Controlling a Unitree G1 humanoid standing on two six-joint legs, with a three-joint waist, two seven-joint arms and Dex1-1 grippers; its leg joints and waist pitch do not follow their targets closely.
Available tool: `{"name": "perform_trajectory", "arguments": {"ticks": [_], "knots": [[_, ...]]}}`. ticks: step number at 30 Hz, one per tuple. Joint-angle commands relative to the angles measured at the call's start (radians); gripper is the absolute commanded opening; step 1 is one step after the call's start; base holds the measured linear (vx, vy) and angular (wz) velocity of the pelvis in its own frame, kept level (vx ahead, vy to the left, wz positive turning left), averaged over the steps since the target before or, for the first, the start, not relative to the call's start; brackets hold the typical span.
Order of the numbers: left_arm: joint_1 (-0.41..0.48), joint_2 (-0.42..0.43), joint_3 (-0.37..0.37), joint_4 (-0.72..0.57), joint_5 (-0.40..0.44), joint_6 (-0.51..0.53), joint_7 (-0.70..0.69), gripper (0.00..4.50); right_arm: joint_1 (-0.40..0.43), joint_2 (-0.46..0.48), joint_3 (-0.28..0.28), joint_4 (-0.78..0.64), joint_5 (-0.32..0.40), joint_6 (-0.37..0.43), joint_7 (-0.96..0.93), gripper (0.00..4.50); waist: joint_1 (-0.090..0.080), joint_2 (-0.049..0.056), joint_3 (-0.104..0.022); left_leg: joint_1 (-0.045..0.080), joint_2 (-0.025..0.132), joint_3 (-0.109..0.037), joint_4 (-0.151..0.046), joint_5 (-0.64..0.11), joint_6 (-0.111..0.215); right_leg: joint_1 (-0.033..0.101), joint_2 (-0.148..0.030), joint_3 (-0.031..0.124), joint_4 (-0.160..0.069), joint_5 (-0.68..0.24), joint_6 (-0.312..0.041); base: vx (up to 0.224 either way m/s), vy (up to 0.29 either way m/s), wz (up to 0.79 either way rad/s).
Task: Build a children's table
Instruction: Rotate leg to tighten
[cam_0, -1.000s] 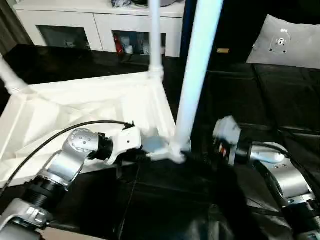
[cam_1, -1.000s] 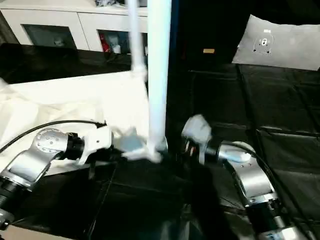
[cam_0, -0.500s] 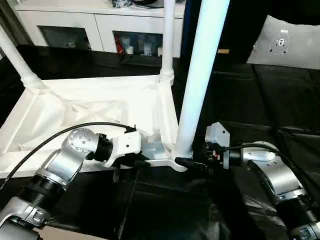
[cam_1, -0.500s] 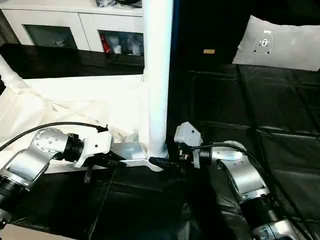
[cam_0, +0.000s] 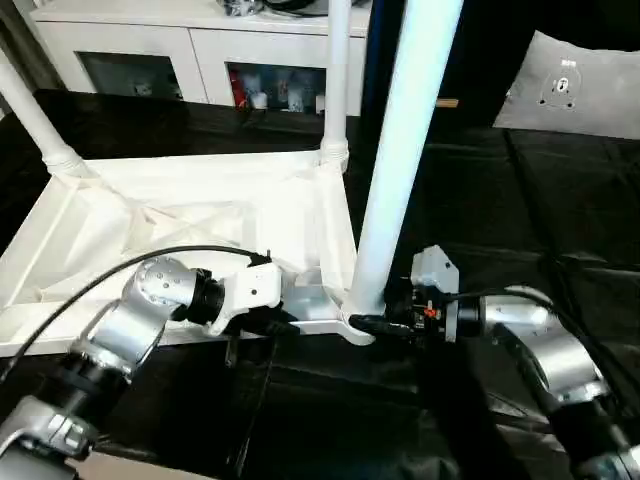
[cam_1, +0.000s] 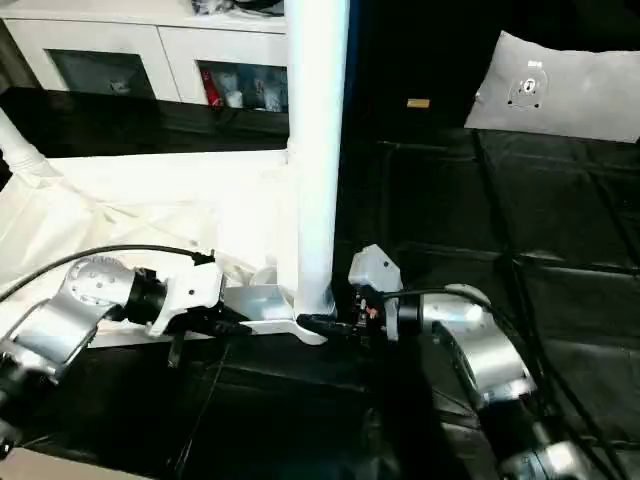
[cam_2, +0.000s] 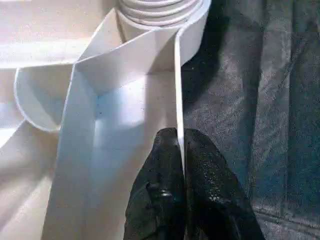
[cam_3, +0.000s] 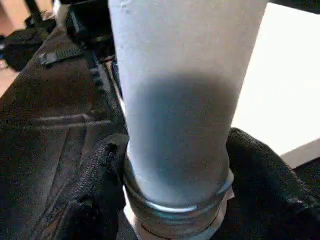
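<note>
**You are bracing the tabletop while gripping the near-corner leg**

Your left gripper is pinched on the rim of the upturned tabletop, likely to steady it. Your right gripper is clamped around the base of the near leg at its corner socket, centre frame. The tabletop is white and ribbed; two more legs stand at the far corners.

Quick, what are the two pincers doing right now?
Left pincer: shut on the tabletop side wall.
Right pincer: shut on the leg, low by its socket.
</note>
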Motion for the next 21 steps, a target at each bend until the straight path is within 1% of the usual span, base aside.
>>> {"name": "perform_trajectory", "arguments": {"ticks": [1, 2, 3, 4, 5, 6, 7, 8, 9, 10, 11, 13, 14, 15, 16, 18, 19, 21], "knots": [[0.011, -0.063, 0.004, -0.077, -0.014, 0.068, 0.088, 0.0, 0.016, 0.088, 0.0, -0.008, -0.014, 0.039, -0.165, 2.66, -0.001, 0.003, -0.073, -0.015, 0.046, -0.002, -0.074, -0.01, 0.079, 0.074, -0.078, 0.051, -0.057, -0.199, -0.257, 0.0, 0.0, 0.0], [0.013, -0.072, 0.008, -0.085, -0.015, 0.081, 0.104, 0.0, 0.018, 0.102, -0.002, -0.006, -0.023, 0.041, -0.194, 2.66, -0.004, 0.005, -0.07, -0.012, 0.046, 0.0, -0.078, -0.044, 0.053, 0.074, -0.079, 0.051, -0.062, -0.256, -0.24, 0.0, 0.0, 0.0], [0.023, -0.112, 0.022, -0.117, -0.012, 0.135, 0.172, 0.0, 0.02, 0.166, -0.016, -0.003, -0.037, 0.064, -0.303, 2.66, -0.009, 0.006, -0.069, -0.011, 0.042, -0.004, -0.081, -0.073, 0.031, 0.077, -0.079, 0.049, -0.069, -0.324, -0.214, 0.0, 0.0, 0.0], [0.026, -0.135, 0.031, -0.13, -0.009, 0.16, 0.208, 0.0, 0.02, 0.198, -0.024, -0.003, -0.038, 0.079, -0.35, 2.66, -0.015, 0.0, -0.072, -0.013, 0.04, -0.004, -0.081, -0.073, 0.026, 0.08, -0.078, 0.048, -0.069, -0.337, -0.203, 0.0, 0.0, 0.0], [0.028, -0.153, 0.036, -0.141, -0.007, 0.181, 0.237, 0.0, 0.02, 0.225, -0.031, -0.003, -0.038, 0.09, -0.388, 2.66, -0.023, 0.003, -0.07, -0.018, 0.039, -0.006, -0.083, -0.069, 0.017, 0.08, -0.078, 0.049, -0.07, -0.349, -0.192, 0.0, 0.0, 0.0], [0.028, -0.162, 0.039, -0.146, -0.005, 0.19, 0.25, 0.0, 0.02, 0.237, -0.035, -0.003, -0.038, 0.095, -0.406, 2.66, -0.027, 0.002, -0.072, -0.012, 0.037, -0.005, -0.081, -0.074, 0.015, 0.076, -0.076, 0.049, -0.075, -0.363, -0.179, 0.0, 0.0, 0.0], [0.029, -0.219, 0.049, -0.175, 0.012, 0.246, 0.328, 0.0, 0.017, 0.313, -0.051, -0.004, -0.038, 0.117, -0.503, 2.66, -0.033, -0.005, -0.073, -0.015, 0.036, -0.005, -0.08, -0.07, 0.018, 0.077, -0.075, 0.05, -0.075, -0.359, -0.178, 0.0, 0.0, 0.0], [0.027, -0.238, 0.049, -0.184, 0.019, 0.264, 0.352, 0.0, 0.017, 0.339, -0.055, -0.004, -0.036, 0.122, -0.531, 2.65, -0.04, 0.0, -0.073, -0.017, 0.035, -0.005, -0.079, -0.062, 0.024, 0.075, -0.076, 0.05, -0.077, -0.357, -0.178, 0.0, 0.0, 0.0], [0.025, -0.258, 0.049, -0.191, 0.029, 0.284, 0.378, 0.0, 0.017, 0.358, -0.056, -0.005, -0.042, 0.125, -0.553, 2.65, -0.041, -0.005, -0.075, -0.019, 0.032, -0.006, -0.077, -0.058, 0.028, 0.078, -0.075, 0.049, -0.076, -0.356, -0.174, 0.0, 0.0, 0.0], [0.02, -0.283, 0.05, -0.197, 0.039, 0.304, 0.409, 0.0, 0.015, 0.379, -0.054, -0.002, -0.052, 0.125, -0.579, 2.65, -0.044, -0.002, -0.076, -0.021, 0.033, -0.005, -0.076, -0.043, 0.036, 0.077, -0.075, 0.05, -0.074, -0.327, -0.182, 0.0, 0.0, 0.0], [0.016, -0.306, 0.048, -0.205, 0.042, 0.32, 0.431, 0.0, 0.014, 0.396, -0.055, 0.0, -0.063, 0.126, -0.604, 2.65, -0.044, -0.001, -0.079, -0.018, 0.033, -0.004, -0.073, -0.034, 0.044, 0.075, -0.073, 0.05, -0.072, -0.299, -0.191, 0.0, 0.0, 0.0], [0.014, -0.335, 0.044, -0.214, 0.041, 0.333, 0.454, 0.0, 0.012, 0.413, -0.056, 0.004, -0.081, 0.125, -0.636, 2.65, -0.044, -0.001, -0.078, -0.019, 0.034, -0.004, -0.074, -0.024, 0.053, 0.075, -0.072, 0.049, -0.07, -0.276, -0.201, 0.0, 0.0, 0.0], [0.013, -0.345, 0.04, -0.22, 0.041, 0.338, 0.461, 0.0, 0.01, 0.419, -0.058, 0.007, -0.089, 0.127, -0.651, 2.65, -0.043, -0.002, -0.08, -0.02, 0.032, -0.003, -0.073, -0.016, 0.06, 0.077, -0.072, 0.049, -0.069, -0.263, -0.203, 0.0, 0.0, 0.0], [0.017, -0.35, 0.029, -0.23, 0.044, 0.345, 0.461, 0.0, 0.012, 0.417, -0.059, 0.005, -0.09, 0.126, -0.648, 3.18, -0.041, 0.001, -0.079, -0.02, 0.031, -0.003, -0.073, -0.019, 0.065, 0.076, -0.072, 0.048, -0.07, -0.267, -0.201, 0.0, 0.0, 0.0], [0.019, -0.346, 0.021, -0.233, 0.05, 0.344, 0.457, 0.0, 0.014, 0.405, -0.057, 0.005, -0.1, 0.12, -0.644, 3.31, -0.041, 0.0, -0.079, -0.02, 0.032, -0.003, -0.073, -0.021, 0.067, 0.077, -0.072, 0.048, -0.07, -0.268, -0.199, 0.0, 0.0, 0.0], [0.024, -0.316, 0.011, -0.224, 0.07, 0.334, 0.442, 0.0, 0.02, 0.371, -0.066, -0.001, -0.104, 0.112, -0.61, 3.38, -0.04, 0.003, -0.08, -0.019, 0.034, -0.005, -0.073, -0.027, 0.073, 0.076, -0.071, 0.047, -0.07, -0.26, -0.196, 0.0, 0.0, 0.0], [0.023, -0.316, 0.011, -0.224, 0.071, 0.334, 0.441, 0.0, 0.02, 0.37, -0.067, -0.001, -0.103, 0.112, -0.61, 3.52, -0.04, 0.003, -0.08, -0.019, 0.034, -0.004, -0.073, -0.029, 0.075, 0.077, -0.071, 0.047, -0.069, -0.256, -0.198, 0.0, 0.0, 0.0], [0.026, -0.277, 0.014, -0.21, 0.071, 0.308, 0.413, 0.0, 0.028, 0.325, -0.087, -0.011, -0.095, 0.094, -0.572, 3.75, -0.039, 0.001, -0.081, -0.021, 0.033, -0.005, -0.071, -0.018, 0.083, 0.079, -0.072, 0.048, -0.065, -0.231, -0.207, 0.0, 0.0, 0.0]]}}
